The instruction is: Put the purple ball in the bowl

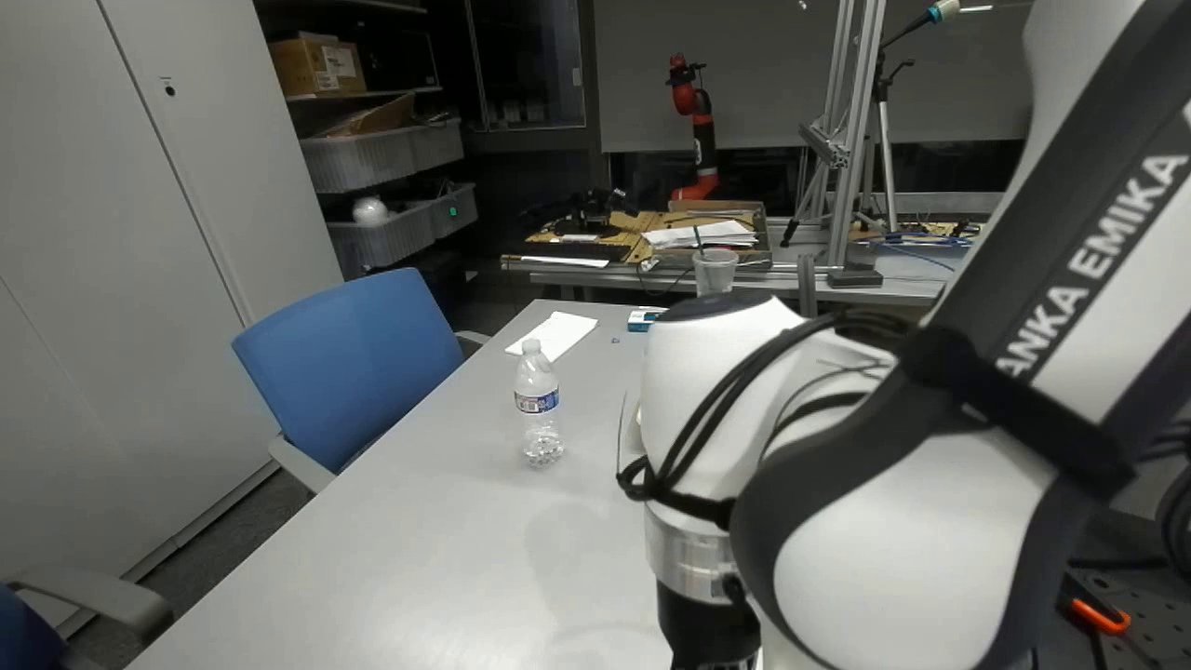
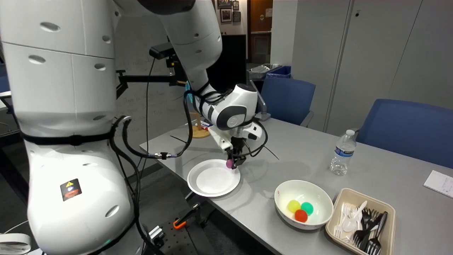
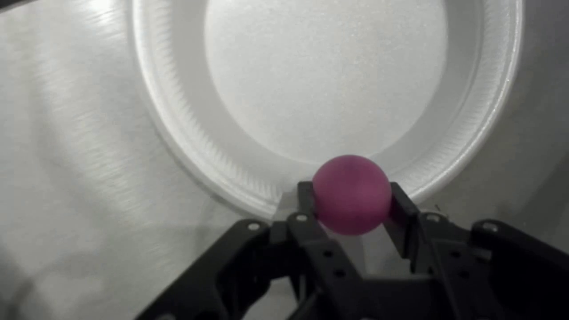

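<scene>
The purple ball (image 3: pixel 351 189) is pinched between the two black fingertips of my gripper (image 3: pixel 351 200) in the wrist view. In an exterior view the ball (image 2: pixel 229 163) and the gripper (image 2: pixel 236 160) are over the rim of a shallow white plate (image 2: pixel 212 181). The same plate (image 3: pixel 324 80) fills the upper part of the wrist view. The deeper white bowl (image 2: pixel 303 189) stands on the table apart from the gripper, nearer that camera. It holds a yellow, a green and a red-orange ball. In an exterior view the gripper (image 1: pixel 712 651) is mostly cut off and the ball is hidden.
A beige tray (image 2: pixel 390 225) of plastic cutlery stands right beside the bowl. A water bottle (image 2: pixel 343 154) stands behind the bowl and tray. A wooden stand (image 2: pixel 200 131) is at the table's far end. Paper (image 1: pixel 555 335) lies on the table.
</scene>
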You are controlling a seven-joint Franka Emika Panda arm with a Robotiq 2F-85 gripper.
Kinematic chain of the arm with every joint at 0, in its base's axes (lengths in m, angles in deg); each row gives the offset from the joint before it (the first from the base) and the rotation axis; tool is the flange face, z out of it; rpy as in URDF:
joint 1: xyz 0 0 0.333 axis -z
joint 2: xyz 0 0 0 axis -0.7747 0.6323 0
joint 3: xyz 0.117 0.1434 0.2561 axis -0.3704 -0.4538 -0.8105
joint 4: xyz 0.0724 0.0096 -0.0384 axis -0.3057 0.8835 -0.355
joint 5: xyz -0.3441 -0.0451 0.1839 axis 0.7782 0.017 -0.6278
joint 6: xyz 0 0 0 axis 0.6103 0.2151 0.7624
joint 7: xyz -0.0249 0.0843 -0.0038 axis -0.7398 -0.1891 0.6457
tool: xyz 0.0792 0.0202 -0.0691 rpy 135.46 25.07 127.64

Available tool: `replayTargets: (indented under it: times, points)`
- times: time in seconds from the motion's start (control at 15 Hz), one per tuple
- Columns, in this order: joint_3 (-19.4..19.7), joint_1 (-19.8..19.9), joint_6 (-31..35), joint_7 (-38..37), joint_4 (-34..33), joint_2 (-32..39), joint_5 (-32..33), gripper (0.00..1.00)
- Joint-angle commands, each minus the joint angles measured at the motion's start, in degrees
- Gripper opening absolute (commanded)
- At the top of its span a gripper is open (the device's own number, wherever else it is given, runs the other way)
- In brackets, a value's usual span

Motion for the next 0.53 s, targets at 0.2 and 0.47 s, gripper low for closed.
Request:
replayTargets:
  times: [0.2,0.47]
  points:
    - [7.23,0.77,-17.27,-1.24,1.96,-14.75,13.34,0.16]
    - [7.86,1.76,-18.99,-0.28,0.31,-14.78,14.16,0.41]
